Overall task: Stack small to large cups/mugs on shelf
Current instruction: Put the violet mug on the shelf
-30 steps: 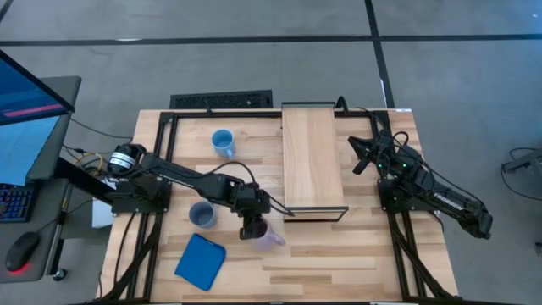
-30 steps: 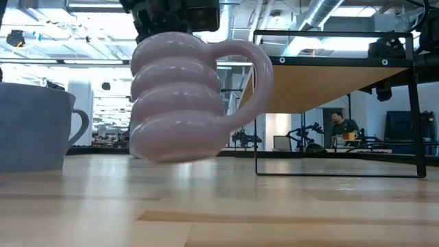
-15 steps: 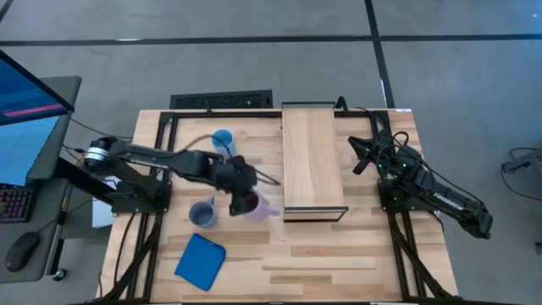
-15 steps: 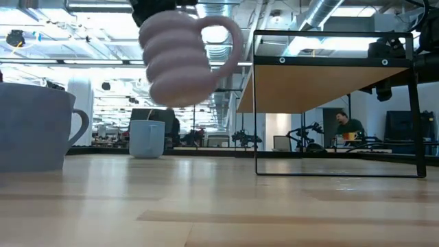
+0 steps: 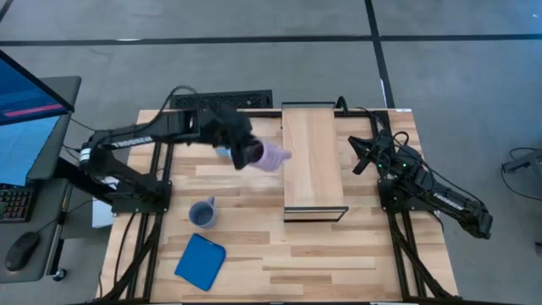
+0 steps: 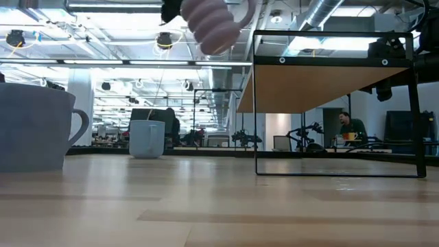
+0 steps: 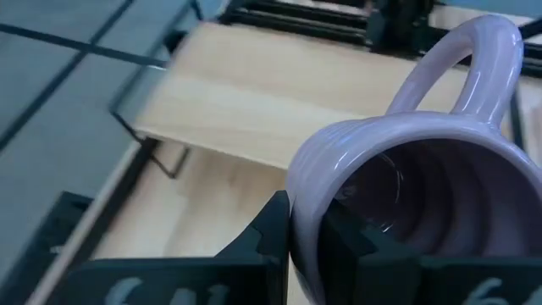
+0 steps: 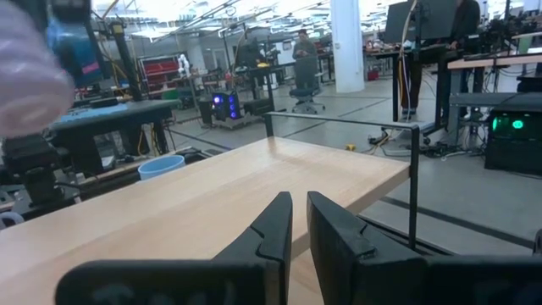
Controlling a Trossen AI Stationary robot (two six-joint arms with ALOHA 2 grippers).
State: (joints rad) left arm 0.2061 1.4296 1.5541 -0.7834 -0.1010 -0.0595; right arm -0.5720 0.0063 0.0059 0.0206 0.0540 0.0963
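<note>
Right now the left gripper is up in the air, its fingers clamped on the rim of the pale purple mug, one finger outside the wall and the other inside the cup. From above, the mug hangs just beside the shelf's left long edge, near the middle of the shelf's length, with its handle pointing toward the board. From table height the ribbed purple body shows high up, above the level of the shelf board and to the side of its dark frame, clear of the tabletop.

On the table, the dull grey-blue mug stands upright toward the near left part, well apart from the shelf, with its handle turned toward the far side. Nearer the front edge, close to the front left corner, lies the flat blue square pad. The bright light blue mug stands upright toward the far edge; from above it is mostly hidden under the left arm.

Off at the right side of the table waits the right gripper, just beside the shelf's right long edge, its fingers drawn nearly together on nothing.
</note>
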